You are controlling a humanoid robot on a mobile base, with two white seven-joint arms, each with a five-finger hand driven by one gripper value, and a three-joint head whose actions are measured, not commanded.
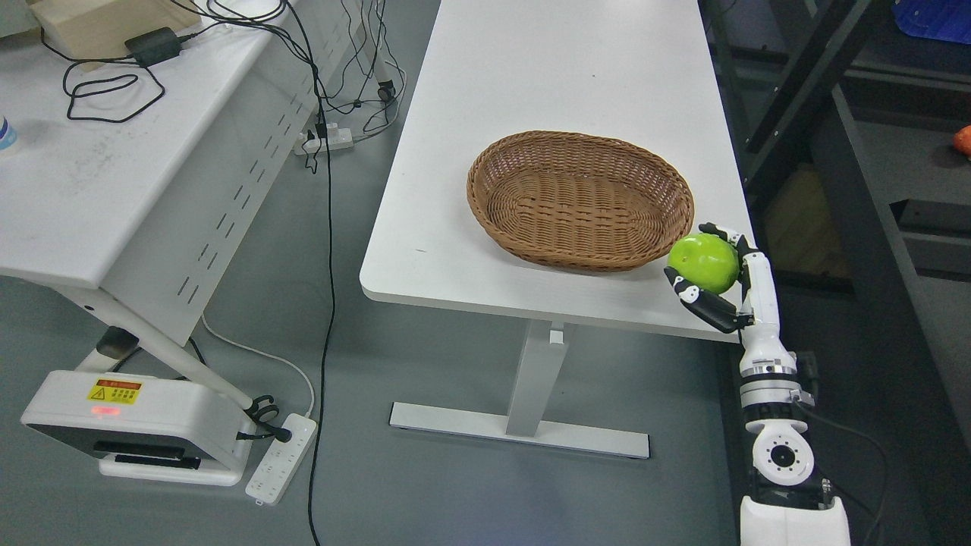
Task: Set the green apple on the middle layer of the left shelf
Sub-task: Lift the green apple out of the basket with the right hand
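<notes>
My right hand [717, 273] comes up from the lower right and is shut on a green apple [702, 262]. It holds the apple above the front right corner of the white table [531, 83], just right of an empty brown wicker basket [580, 199]. A dark metal shelf [872, 136] stands to the right of the table, with grey layers running back. My left arm is out of view.
A second white table [114, 174] with black cables and a power adapter [154, 45] stands at the left. Power strips [281, 458] and cables lie on the grey floor between the tables. An orange object [963, 140] sits on the shelf at the right edge.
</notes>
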